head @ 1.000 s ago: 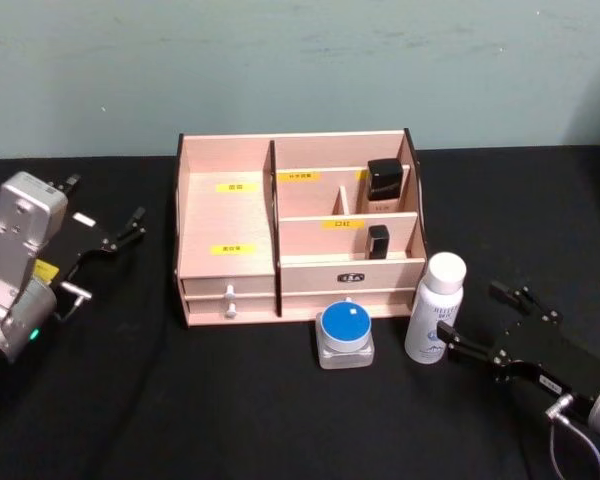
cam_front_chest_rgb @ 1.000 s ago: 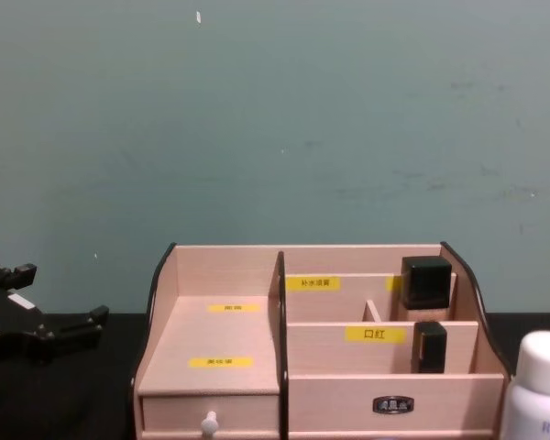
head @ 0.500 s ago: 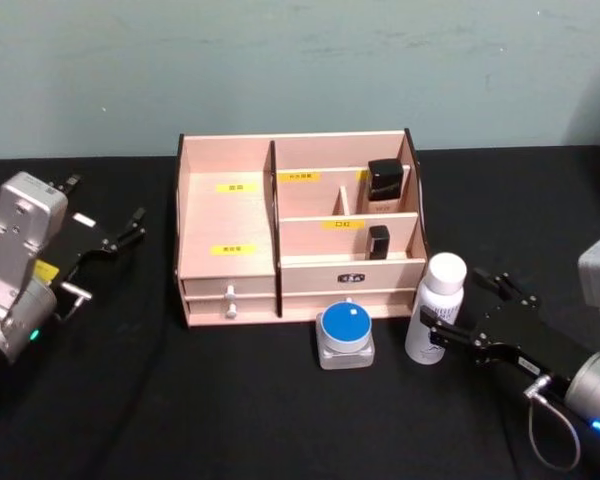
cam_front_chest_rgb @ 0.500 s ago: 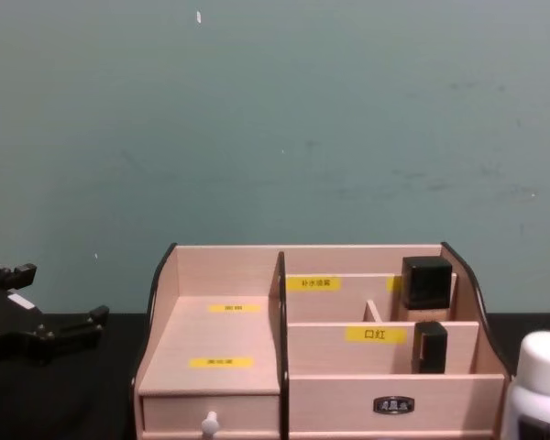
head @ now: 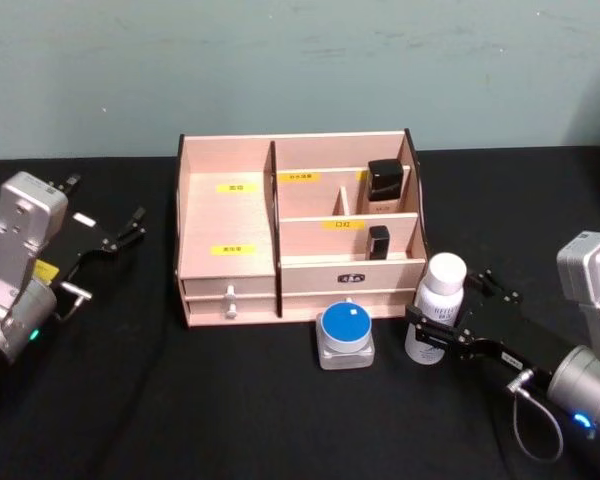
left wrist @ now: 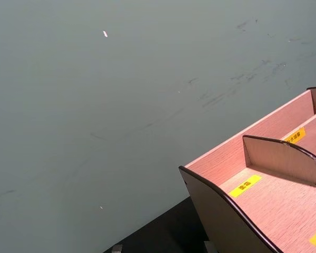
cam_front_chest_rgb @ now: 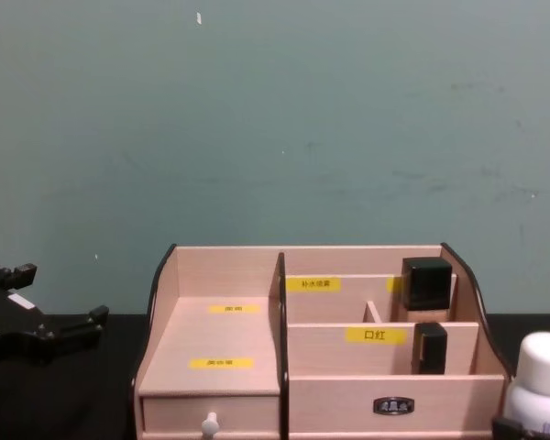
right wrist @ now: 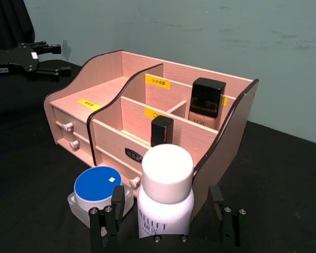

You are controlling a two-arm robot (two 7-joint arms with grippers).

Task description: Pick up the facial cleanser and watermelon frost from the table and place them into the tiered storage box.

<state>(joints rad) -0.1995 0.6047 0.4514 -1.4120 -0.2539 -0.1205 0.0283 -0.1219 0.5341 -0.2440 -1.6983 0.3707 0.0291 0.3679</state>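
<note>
Head view shows the facial cleanser bottle (head: 435,322) standing upright on the black table (head: 230,400), long axis vertical and white cap up. It sits just off the front right corner of the storage box (head: 226,215). The blue-lidded jar (head: 346,335) sits near it on the robot's left, in front of the box's drawers. The right gripper (head: 452,312) reaches in low from the right with its fingers (right wrist: 109,224) apart, one on each side of the bottle's lower body, a gap showing on both sides. The left gripper (head: 130,227) hovers well left of the box, fingers apart.
</note>
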